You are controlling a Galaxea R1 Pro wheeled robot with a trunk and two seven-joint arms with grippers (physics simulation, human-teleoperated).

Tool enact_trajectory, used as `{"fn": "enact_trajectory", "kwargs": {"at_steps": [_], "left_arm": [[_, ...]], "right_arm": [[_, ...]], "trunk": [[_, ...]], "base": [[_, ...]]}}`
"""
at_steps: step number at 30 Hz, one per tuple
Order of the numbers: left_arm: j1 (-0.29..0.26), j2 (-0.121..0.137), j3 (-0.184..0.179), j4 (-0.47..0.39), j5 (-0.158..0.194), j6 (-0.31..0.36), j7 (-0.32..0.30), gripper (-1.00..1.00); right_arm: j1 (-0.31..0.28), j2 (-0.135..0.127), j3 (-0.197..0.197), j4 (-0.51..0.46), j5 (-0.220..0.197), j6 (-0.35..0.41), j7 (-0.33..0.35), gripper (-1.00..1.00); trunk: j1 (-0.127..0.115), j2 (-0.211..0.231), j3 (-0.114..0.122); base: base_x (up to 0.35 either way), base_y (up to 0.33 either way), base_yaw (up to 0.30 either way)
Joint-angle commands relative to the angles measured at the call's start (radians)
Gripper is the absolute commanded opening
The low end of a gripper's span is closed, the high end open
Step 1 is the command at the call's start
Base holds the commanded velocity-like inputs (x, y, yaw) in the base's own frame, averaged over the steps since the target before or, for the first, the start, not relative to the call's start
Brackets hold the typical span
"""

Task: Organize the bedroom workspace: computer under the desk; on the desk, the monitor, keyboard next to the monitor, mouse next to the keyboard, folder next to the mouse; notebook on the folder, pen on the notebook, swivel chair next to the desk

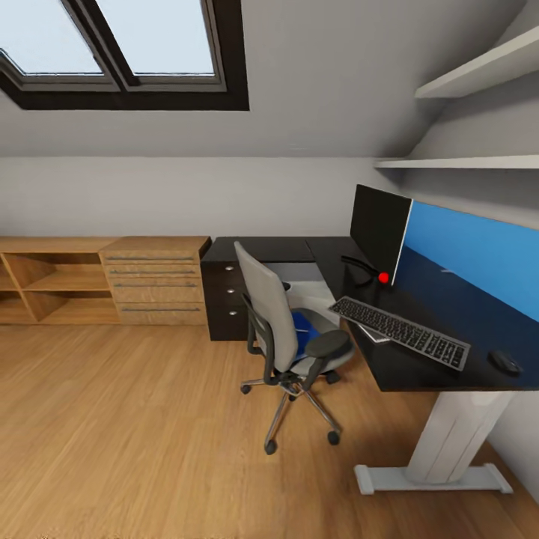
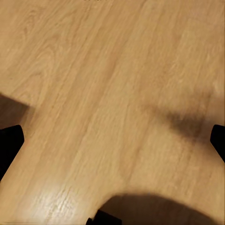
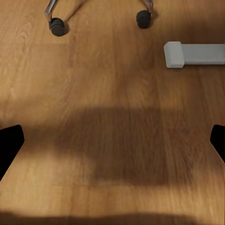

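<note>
While both hands (image 2: 112, 136) (image 3: 112, 136) hang wide open over floor (image 1: 135, 434), nothing gripped. Folder (image 1: 302, 329) on swivel chair (image 1: 288, 340) beside counter (image 1: 419, 329); keyboard (image 1: 400, 331), mouse (image 1: 504, 362), monitor (image 1: 379, 230) on top.

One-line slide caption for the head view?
Swivel chair holding blue folder beside desk with monitor, keyboard and mouse.

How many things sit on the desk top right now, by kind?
Monitor: 1
Keyboard: 1
Mouse: 1
Notebook: 1
Pen: 1
Total on the desk: 5
The folder is on the chair, so it is not counted.
</note>
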Motion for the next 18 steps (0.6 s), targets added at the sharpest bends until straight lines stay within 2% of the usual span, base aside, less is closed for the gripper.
{"fn": "enact_trajectory", "kwargs": {"at_steps": [1,8,18], "left_arm": [[0.000,-0.001,0.002,0.000,-0.001,-0.003,0.000,1.00],[0.000,0.001,-0.001,0.004,-0.003,-0.006,-0.004,1.00],[0.000,0.002,-0.003,0.005,-0.003,-0.005,-0.005,1.00]], "right_arm": [[0.000,0.000,0.004,0.000,0.003,-0.002,-0.007,1.00],[-0.001,-0.004,0.004,0.000,0.006,-0.004,-0.006,1.00],[-0.001,-0.005,0.004,0.000,0.007,-0.004,-0.006,1.00]], "trunk": [[0.000,0.000,-0.001],[0.000,0.000,-0.001],[0.000,0.000,-0.001]], "base": [[0.000,0.000,0.080],[0.000,0.008,0.023],[-0.005,0.213,0.001]]}}
